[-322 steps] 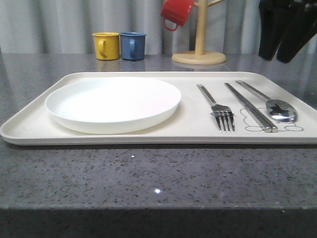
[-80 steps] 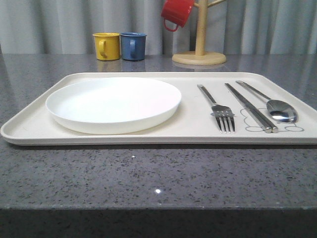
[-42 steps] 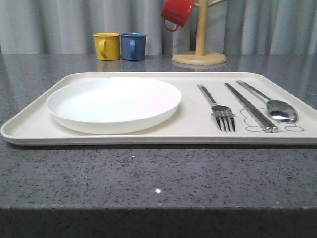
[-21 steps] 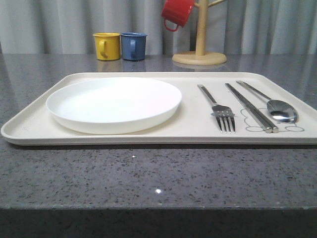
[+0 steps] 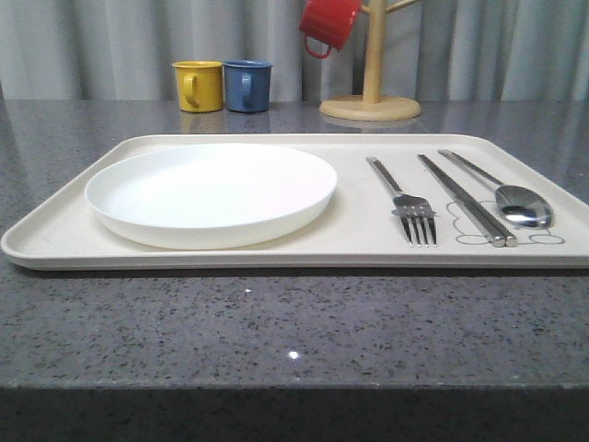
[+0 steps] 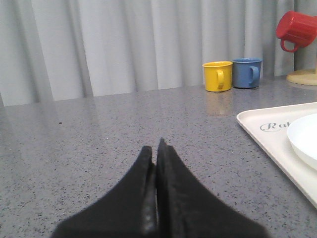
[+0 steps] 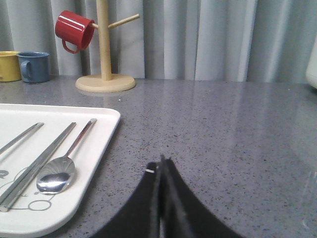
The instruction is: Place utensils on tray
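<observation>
Grey speckled tabletop (image 5: 276, 322) carried our tray (image 5: 55, 241); fork (image 5: 405, 198), chopsticks (image 5: 465, 199) and spoon (image 5: 515, 198) lay side by side on it, right of the plate (image 5: 210, 191). Our left gripper (image 6: 154, 148) and right gripper (image 7: 162, 163) were closed, empty.
</observation>
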`<action>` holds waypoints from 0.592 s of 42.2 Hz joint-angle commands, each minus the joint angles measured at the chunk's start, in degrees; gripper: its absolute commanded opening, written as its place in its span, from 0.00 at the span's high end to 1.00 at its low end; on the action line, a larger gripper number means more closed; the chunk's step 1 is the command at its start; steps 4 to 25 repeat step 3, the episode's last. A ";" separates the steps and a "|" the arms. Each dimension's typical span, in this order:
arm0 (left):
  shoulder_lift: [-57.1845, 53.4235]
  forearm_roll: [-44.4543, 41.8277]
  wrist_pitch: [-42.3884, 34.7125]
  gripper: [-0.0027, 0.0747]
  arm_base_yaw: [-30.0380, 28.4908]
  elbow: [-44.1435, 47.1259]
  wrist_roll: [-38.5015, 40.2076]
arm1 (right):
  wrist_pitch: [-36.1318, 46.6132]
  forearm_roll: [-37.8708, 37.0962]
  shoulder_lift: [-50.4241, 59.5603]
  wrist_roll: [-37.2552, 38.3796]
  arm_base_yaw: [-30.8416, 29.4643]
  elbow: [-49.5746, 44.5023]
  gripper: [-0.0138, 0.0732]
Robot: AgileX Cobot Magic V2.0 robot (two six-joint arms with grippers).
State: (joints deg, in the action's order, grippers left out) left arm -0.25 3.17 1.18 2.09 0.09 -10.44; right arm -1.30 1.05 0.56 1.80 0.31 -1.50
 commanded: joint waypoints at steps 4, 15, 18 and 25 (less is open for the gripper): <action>-1.07 0.53 -4.57 0.99 -0.03 1.15 0.51 | 4.89 0.02 0.96 -0.18 -0.29 -0.11 0.92; -1.07 0.53 -4.57 0.99 -0.03 1.15 0.51 | 4.89 0.02 0.96 -0.18 -0.29 -0.11 0.92; -1.07 0.53 -4.57 0.99 -0.03 1.15 0.51 | 4.89 0.02 0.96 -0.18 -0.29 -0.11 0.92; -1.07 0.53 -4.57 0.99 -0.03 1.15 0.51 | 4.89 0.02 0.96 -0.18 -0.29 -0.11 0.92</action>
